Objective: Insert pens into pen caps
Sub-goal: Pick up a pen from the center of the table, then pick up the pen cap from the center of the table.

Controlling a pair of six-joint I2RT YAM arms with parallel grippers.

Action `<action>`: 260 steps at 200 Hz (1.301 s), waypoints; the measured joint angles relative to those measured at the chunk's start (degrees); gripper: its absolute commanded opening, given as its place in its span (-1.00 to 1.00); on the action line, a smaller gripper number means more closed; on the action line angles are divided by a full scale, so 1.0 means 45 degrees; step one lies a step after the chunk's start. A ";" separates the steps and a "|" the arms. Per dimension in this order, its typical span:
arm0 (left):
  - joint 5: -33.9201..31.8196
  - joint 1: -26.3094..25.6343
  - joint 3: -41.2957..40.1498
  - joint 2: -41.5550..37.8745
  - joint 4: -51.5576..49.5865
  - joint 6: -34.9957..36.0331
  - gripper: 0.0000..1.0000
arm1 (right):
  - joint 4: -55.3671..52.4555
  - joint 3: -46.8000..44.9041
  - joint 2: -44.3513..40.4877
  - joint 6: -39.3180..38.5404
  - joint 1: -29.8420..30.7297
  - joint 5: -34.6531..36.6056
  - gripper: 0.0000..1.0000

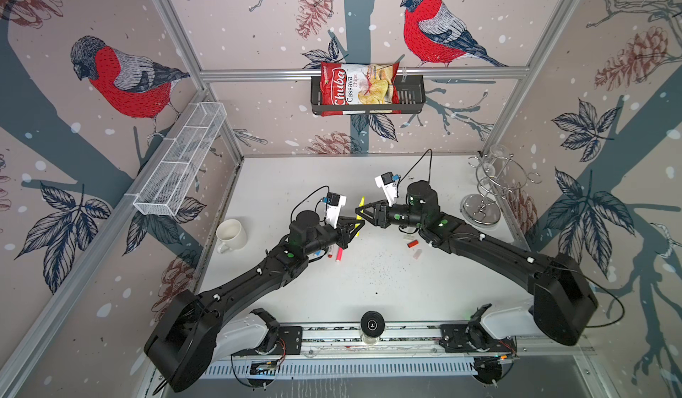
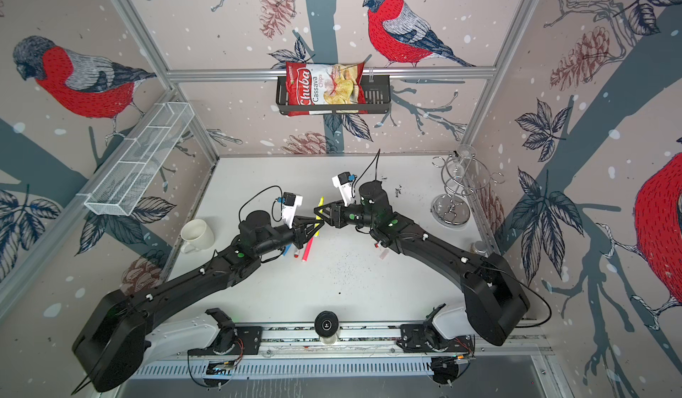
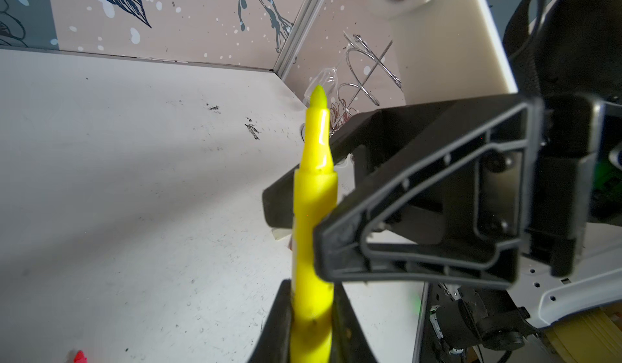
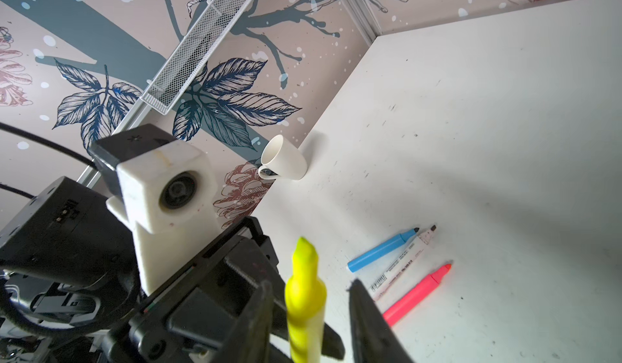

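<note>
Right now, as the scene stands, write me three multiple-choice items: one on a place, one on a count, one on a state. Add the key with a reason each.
1. Where is the slim blue marker pen?
A) against the far wall
B) off the table
C) flat on the white table top, beside the white-bodied labelled pen

2. How many pens lie loose on the table?
A) three
B) one
C) five

3. The slim yellow plastic marker pen is:
A) capped, lying flat
B) uncapped, gripped by the left hand
C) capped, standing alone

Key:
1 C: the right wrist view shows it lying next to the white-bodied one.
2 A: the blue, the white-bodied and the neon pink pen lie side by side.
3 B: the left hand's fingers pinch its barrel and its felt tip is bare.
</note>
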 measured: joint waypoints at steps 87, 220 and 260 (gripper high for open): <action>-0.1647 0.0005 -0.1015 -0.1039 -0.0121 0.0457 -1.00 | -0.2492 -0.0282 -0.2021 -0.0316 -0.1190 0.2380 0.44; -0.3245 0.0005 -0.2419 -0.3580 -0.0233 0.1540 -1.00 | -0.6261 0.0816 0.0729 0.1005 -0.3502 0.4507 0.35; -0.3419 0.0005 -0.2550 -0.3915 -0.0627 0.1622 -1.00 | -0.7752 0.1734 0.2764 0.0680 -0.3638 0.5294 0.26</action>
